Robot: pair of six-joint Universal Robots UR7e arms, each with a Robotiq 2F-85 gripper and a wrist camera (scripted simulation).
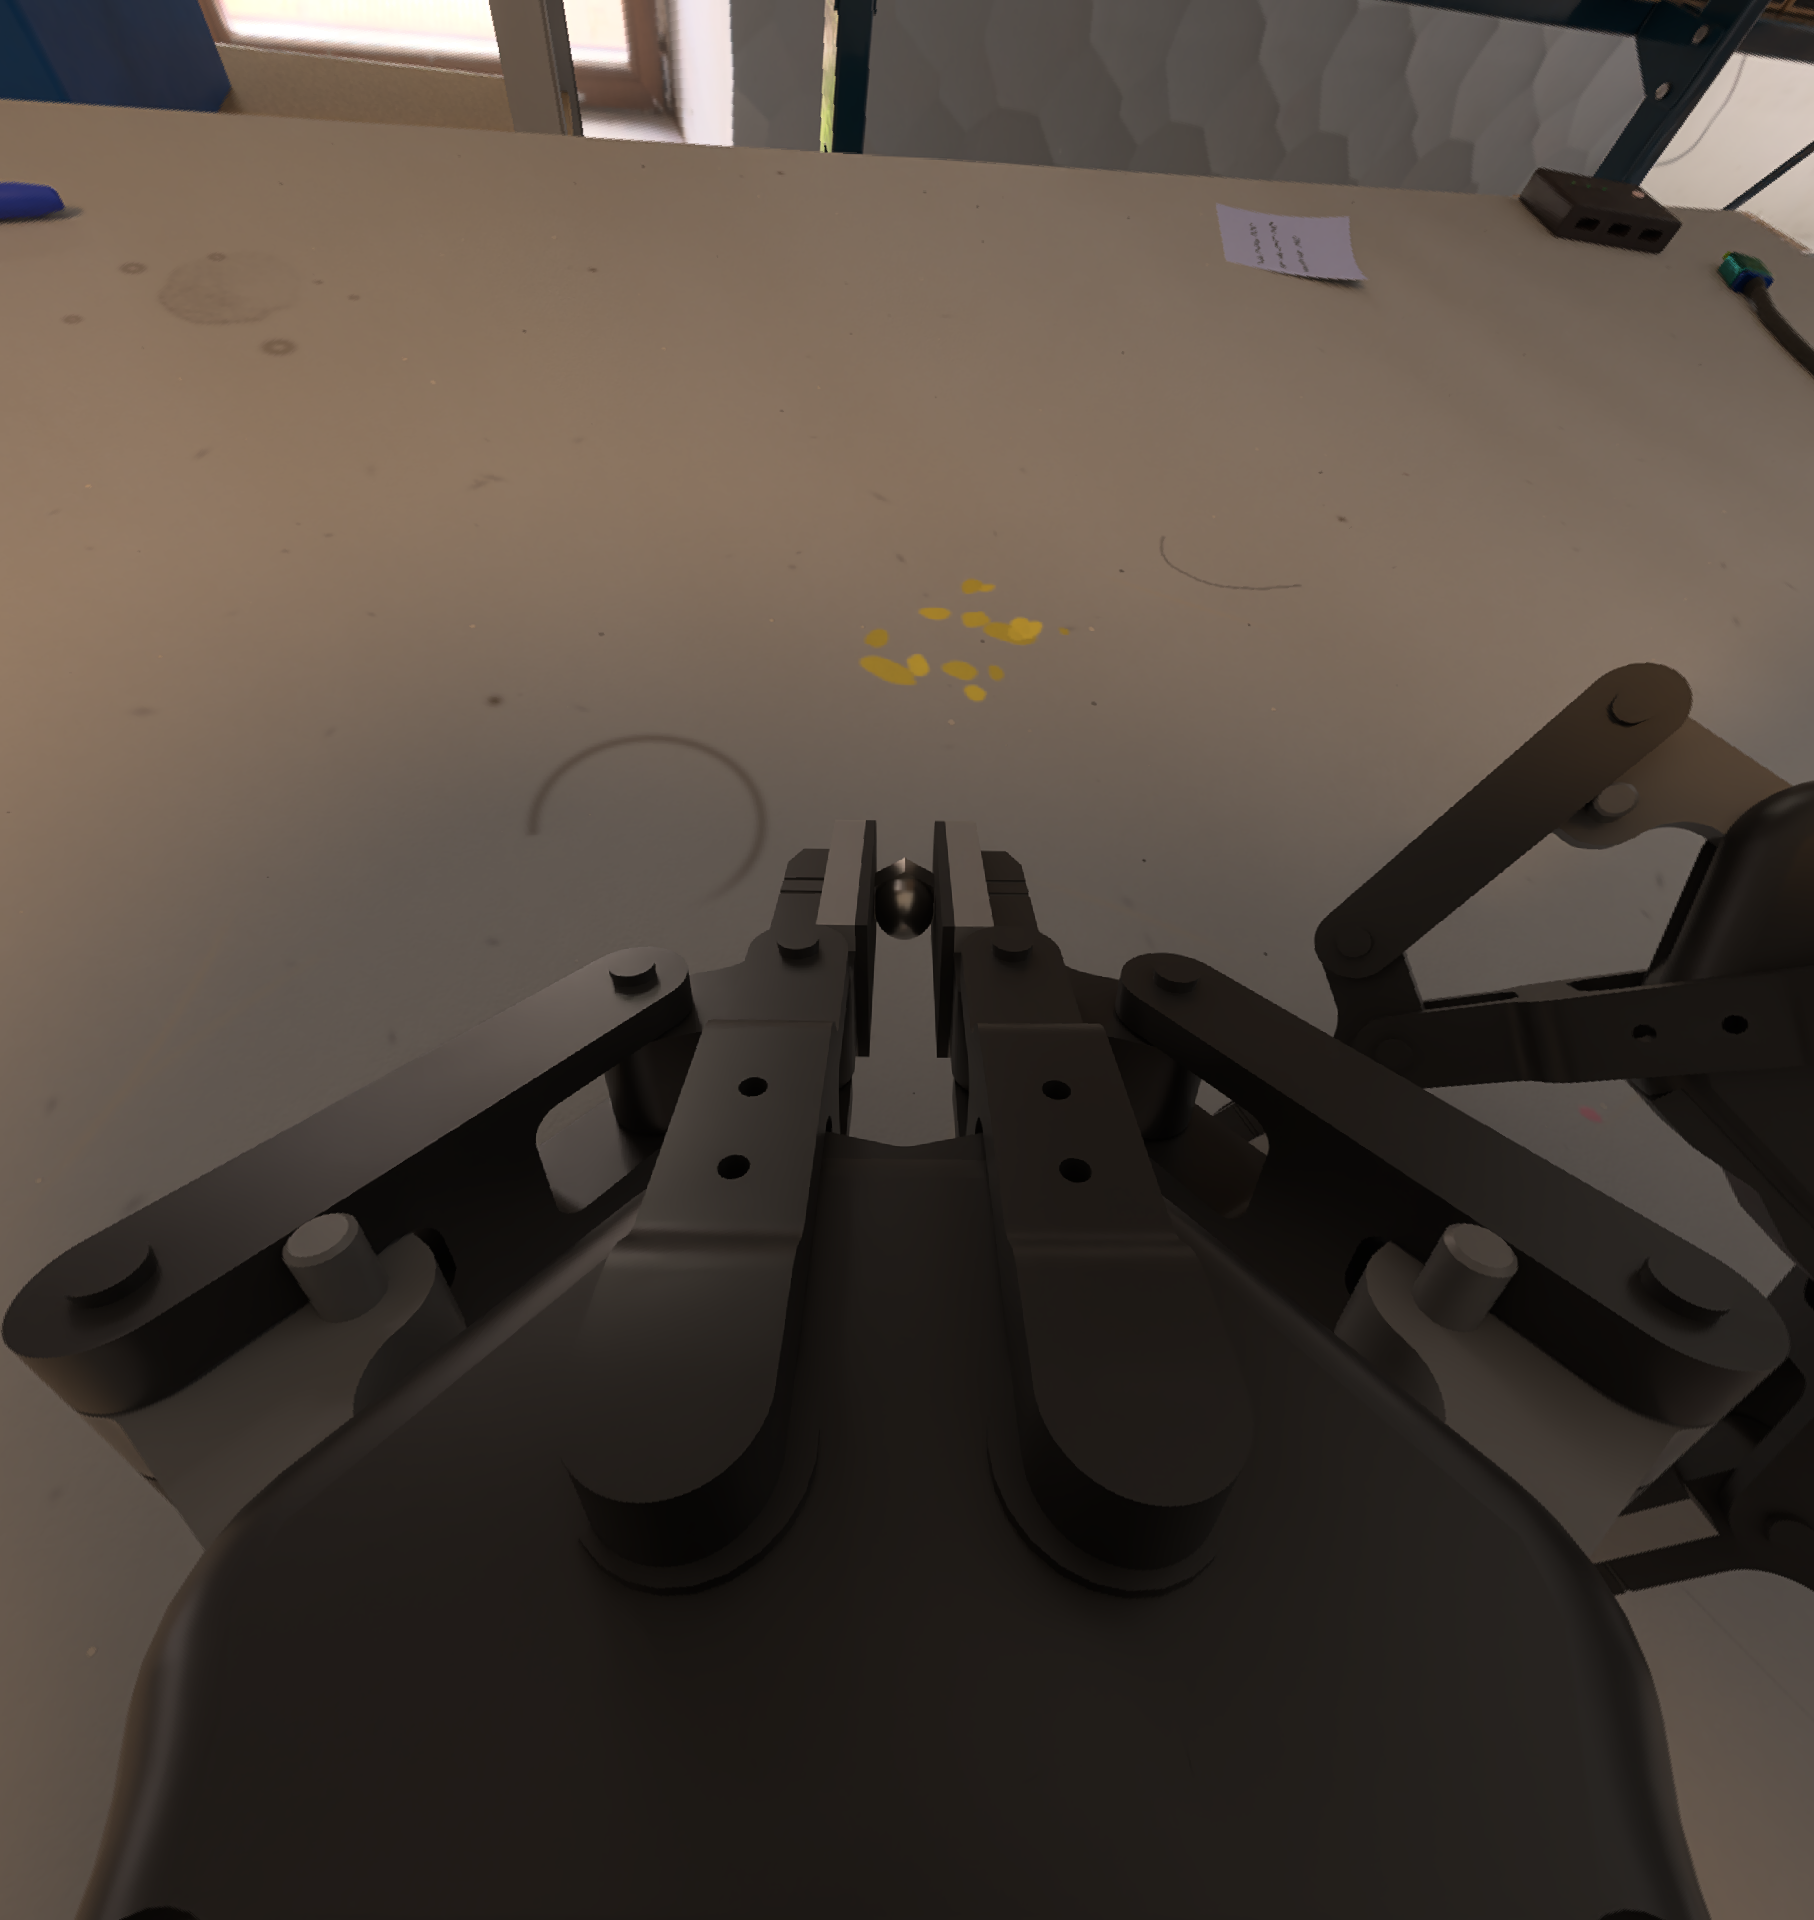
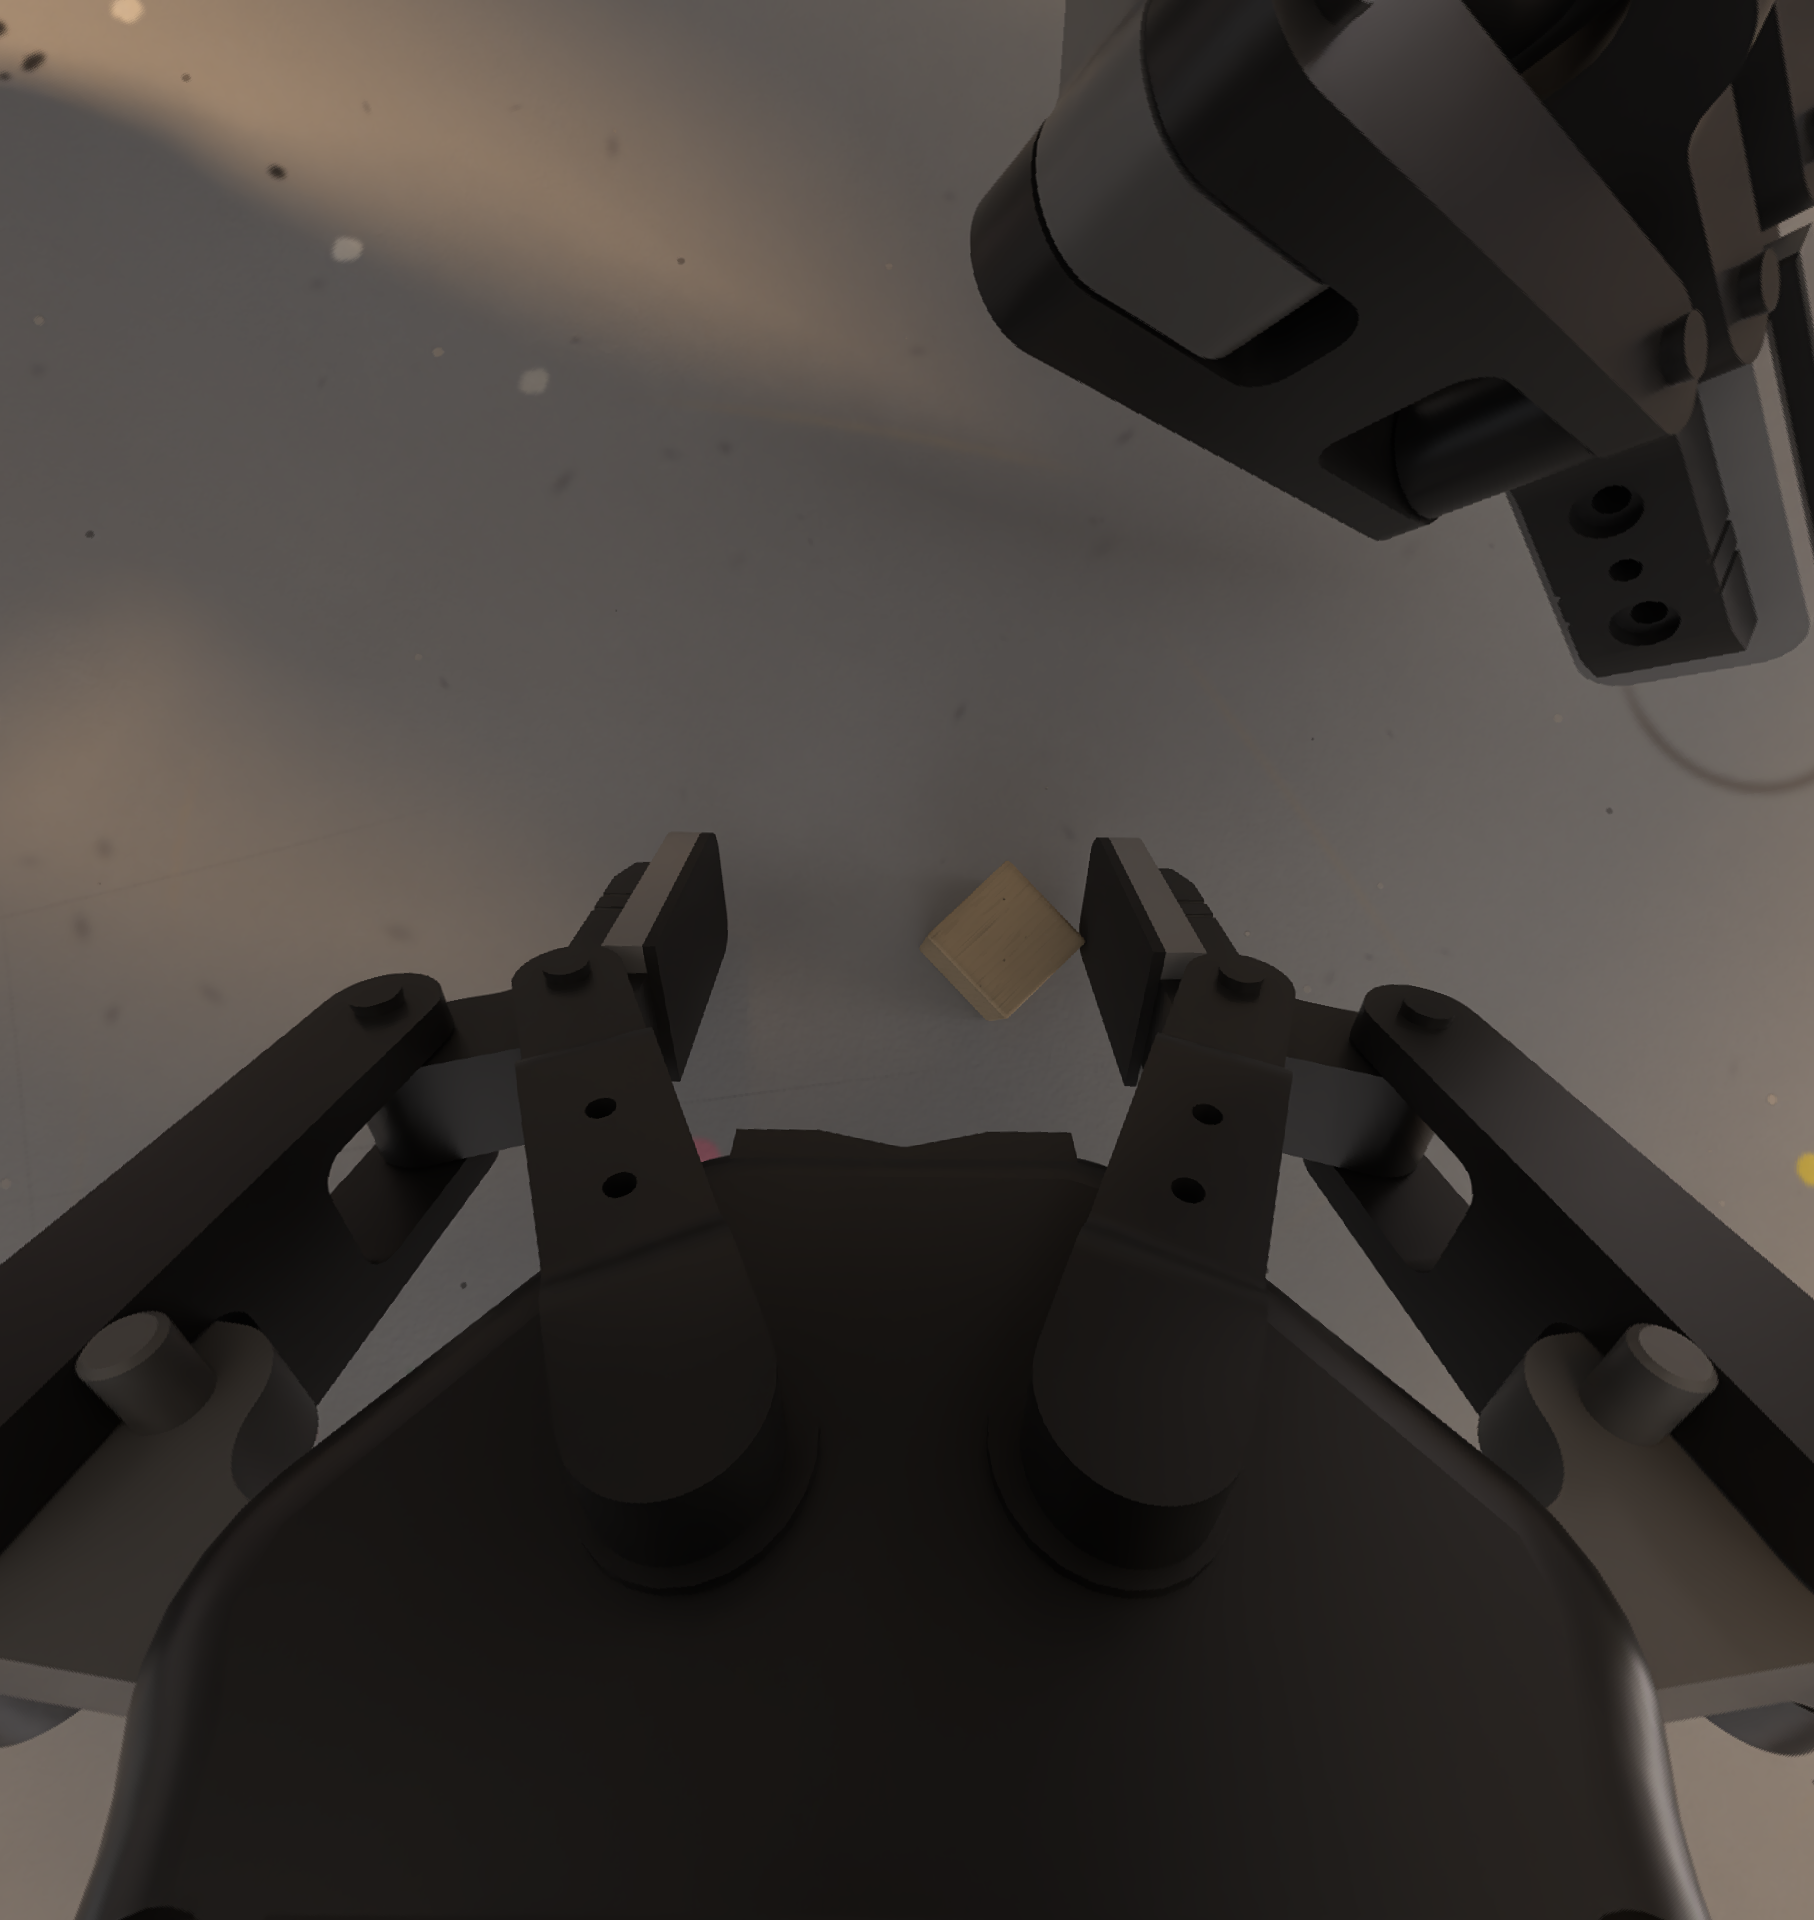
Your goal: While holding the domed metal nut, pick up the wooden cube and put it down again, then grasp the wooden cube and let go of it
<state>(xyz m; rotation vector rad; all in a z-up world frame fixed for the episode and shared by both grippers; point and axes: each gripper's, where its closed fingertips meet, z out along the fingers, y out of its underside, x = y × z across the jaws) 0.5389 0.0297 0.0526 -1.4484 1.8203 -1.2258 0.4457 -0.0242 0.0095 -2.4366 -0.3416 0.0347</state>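
Left end effector (image 1: 903, 883) is clamped on the nut (image 1: 901, 900), held above the worktop (image 1: 570, 499) w/ yellow spots (image 1: 950, 644) beyond it. Right end effector (image 2: 903, 935) hangs over the worktop w/ fingers spread wide apart. Cube (image 2: 1002, 940) lies on the worktop between them, close by the right-hand pad (image 2: 1121, 956); can't tell if touching.

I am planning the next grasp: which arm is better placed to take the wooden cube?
Right. The right gripper is open above the wooden cube; the left gripper already holds the domed metal nut.
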